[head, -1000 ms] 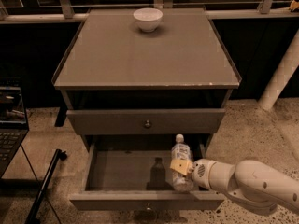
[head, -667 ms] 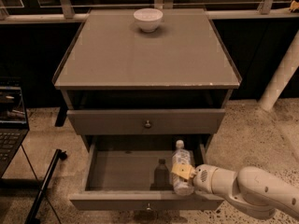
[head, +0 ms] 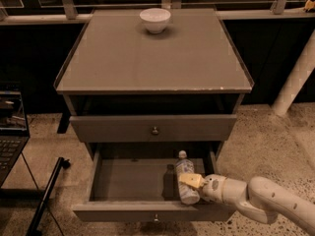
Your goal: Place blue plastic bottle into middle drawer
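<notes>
The middle drawer (head: 129, 180) is pulled open below the shut upper drawer (head: 118, 128). The blue plastic bottle (head: 185, 168), clear with a white cap, lies inside the drawer at its right side, cap pointing to the back. My gripper (head: 191, 182) reaches in from the lower right. It is shut on the bottle, with a yellowish finger (head: 193, 180) across the bottle's middle. The bottle looks low in the drawer, at or near its floor. My white arm (head: 266, 200) runs off to the lower right.
A white bowl (head: 155, 19) stands at the back of the cabinet top (head: 152, 58). A laptop (head: 10, 129) and a black rod (head: 47, 195) are on the left. A white post (head: 295, 77) leans at the right. The floor is speckled stone.
My gripper has moved down and a little left with the bottle, lowering it deeper into the open drawer. The drawer and the bowl have not moved.
</notes>
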Tool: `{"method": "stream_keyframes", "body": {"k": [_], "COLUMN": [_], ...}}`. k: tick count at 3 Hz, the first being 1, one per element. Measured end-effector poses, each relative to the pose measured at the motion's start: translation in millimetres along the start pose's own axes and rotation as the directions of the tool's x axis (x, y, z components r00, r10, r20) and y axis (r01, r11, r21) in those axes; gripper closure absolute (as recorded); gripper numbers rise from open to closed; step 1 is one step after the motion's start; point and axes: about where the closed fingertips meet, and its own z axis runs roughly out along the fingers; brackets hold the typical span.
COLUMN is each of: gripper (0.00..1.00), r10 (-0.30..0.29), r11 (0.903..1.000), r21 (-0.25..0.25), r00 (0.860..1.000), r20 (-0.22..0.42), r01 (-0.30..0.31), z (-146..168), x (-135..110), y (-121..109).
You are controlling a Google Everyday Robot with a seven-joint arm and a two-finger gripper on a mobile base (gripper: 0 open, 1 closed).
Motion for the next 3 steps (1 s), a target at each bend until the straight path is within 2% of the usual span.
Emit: {"method": "stream_keyframes", "body": {"k": [1,2,3], "gripper": [1.0,1.0,1.0], "r10": [0.016,0.011,0.019], "r11": [0.9988,0.9996,0.9992], "r21": [-0.046,-0.024,0.037], "r00": [0.999,0.997,0.995], "r20": [-0.039,-0.073,-0.098], "r01": [-0.018,-0.013,-0.015], "z": [23,40,55], "x": [-13,-23,-29], "y": [-12,-18,-29]}}
